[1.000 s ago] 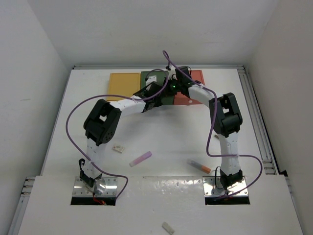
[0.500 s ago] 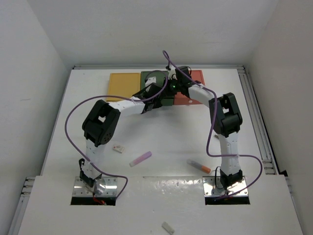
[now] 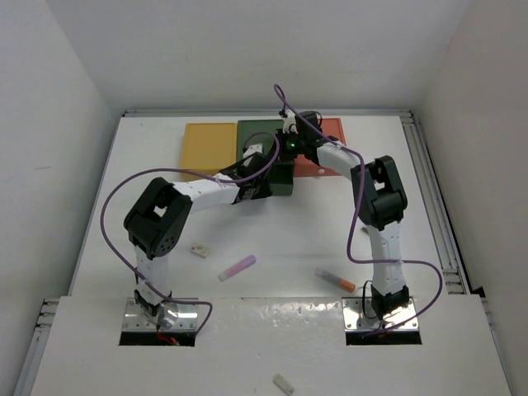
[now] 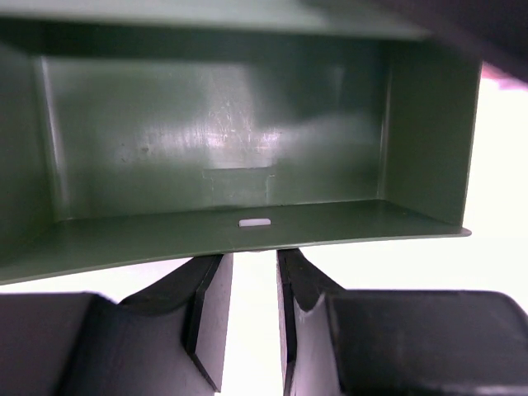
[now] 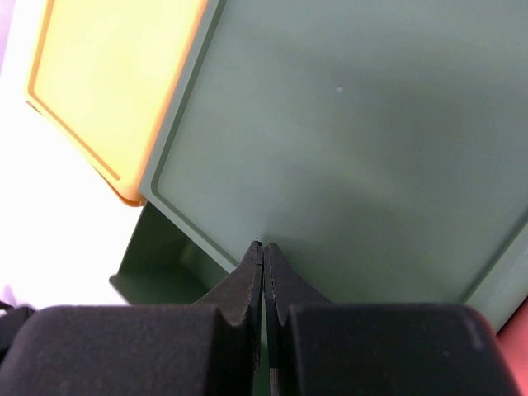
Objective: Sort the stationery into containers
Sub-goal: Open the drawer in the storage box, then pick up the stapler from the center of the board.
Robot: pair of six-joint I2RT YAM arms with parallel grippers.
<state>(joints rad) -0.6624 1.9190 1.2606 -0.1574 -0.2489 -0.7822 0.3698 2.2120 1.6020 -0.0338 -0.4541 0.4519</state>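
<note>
1. Stationery: lilac stick (image 3: 237,267), orange-tipped tube (image 3: 335,280) and eraser (image 3: 199,249) loose on table (image 3: 272,231).
2. Green box (image 3: 250,132): drawer (image 4: 206,235) open.
3. Left gripper (image 4: 252,264): narrow gap at drawer lip; grip unclear.
4. Right gripper (image 5: 263,247): fingers pressed together atop green box.

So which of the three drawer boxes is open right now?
The middle, dark green box: its drawer is pulled out. The mustard yellow box and salmon red box look shut.

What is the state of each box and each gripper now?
green drawer: pulled out, looks empty
yellow box: looks shut
red box: half hidden, cannot tell
left gripper: fingers slightly apart at the green drawer's front, grip hidden
right gripper: shut, tips on top of the green box
</note>
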